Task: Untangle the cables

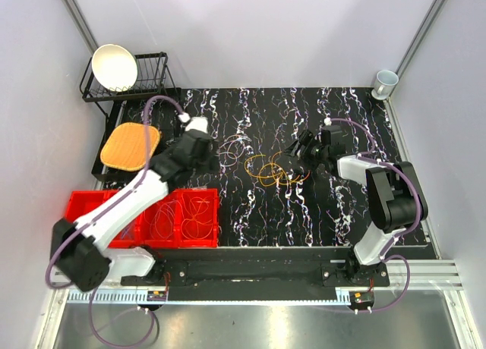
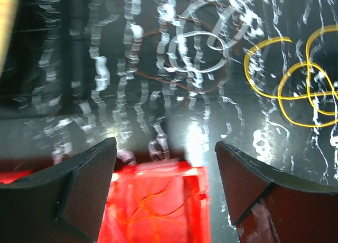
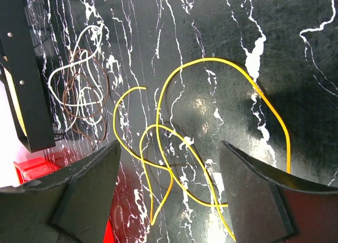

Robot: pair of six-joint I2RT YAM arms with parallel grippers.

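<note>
**Left wrist.** Left hand [image 2: 166,148] spread wide and holding nothing, a red bin [image 2: 158,201] showing between its fingers. Whitish and brown cables [image 2: 195,53] lie tangled ahead, yellow cables [image 2: 296,90] to the right.

**Right wrist.** Right hand [image 3: 169,148] wide open and empty, poised over the yellow cables; the whitish and brown cables lie apart at left.

**Top.** Both tangles rest on the black veined desk mat [image 1: 342,205]. Dish rack [image 1: 156,80], bowl [image 1: 114,67] and cup [image 1: 385,82] stand at the far edge, before pale walls [image 1: 250,30].

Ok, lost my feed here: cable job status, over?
Left claw open, empty. Right claw open, over yellow cables, looped on mat. White and brown cables tangled beside them.
</note>
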